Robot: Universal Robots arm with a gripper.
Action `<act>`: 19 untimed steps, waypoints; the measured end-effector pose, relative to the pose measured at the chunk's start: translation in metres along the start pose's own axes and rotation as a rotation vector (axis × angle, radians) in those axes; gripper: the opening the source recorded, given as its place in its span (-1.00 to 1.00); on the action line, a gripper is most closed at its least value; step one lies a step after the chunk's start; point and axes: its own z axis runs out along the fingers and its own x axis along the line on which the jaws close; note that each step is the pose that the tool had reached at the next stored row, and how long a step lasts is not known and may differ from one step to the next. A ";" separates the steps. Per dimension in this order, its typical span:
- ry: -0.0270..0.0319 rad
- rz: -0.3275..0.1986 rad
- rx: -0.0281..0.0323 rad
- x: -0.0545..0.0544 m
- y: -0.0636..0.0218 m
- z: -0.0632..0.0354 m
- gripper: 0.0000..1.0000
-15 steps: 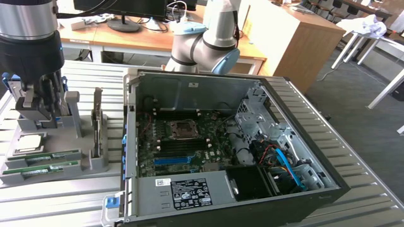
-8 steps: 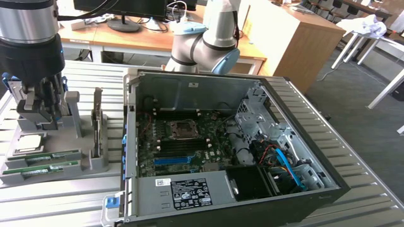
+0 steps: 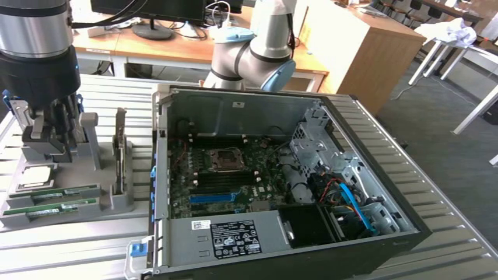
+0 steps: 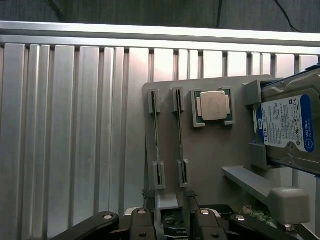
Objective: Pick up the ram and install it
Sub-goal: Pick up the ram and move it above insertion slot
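**Exterior view.** The claw [image 3: 51, 140], fingers spread and empty, hung above the grey holder [image 3: 116, 201] on the slatted desk [image 3: 78, 251], at nine o'clock from the open computer case [image 3: 233, 111]. Two ram sticks [image 3: 55, 195] stood on edge, side by side, in the holder's seven-o'clock corner, apart from the claw.

**Wrist view.** The sticks ran parallel in their slots just ahead of the fingertips. A processor [image 4: 213, 106] sat beside them, and a hard drive [image 4: 287, 122] lay beyond it.
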 end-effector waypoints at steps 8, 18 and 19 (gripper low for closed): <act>0.0014 0.000 0.0000 0.000 -0.0002 0.0050 -0.29; 0.0028 0.000 -0.0001 0.000 -0.0004 0.0107 -0.29; 0.0030 0.000 -0.0001 0.000 -0.0004 0.0113 -0.29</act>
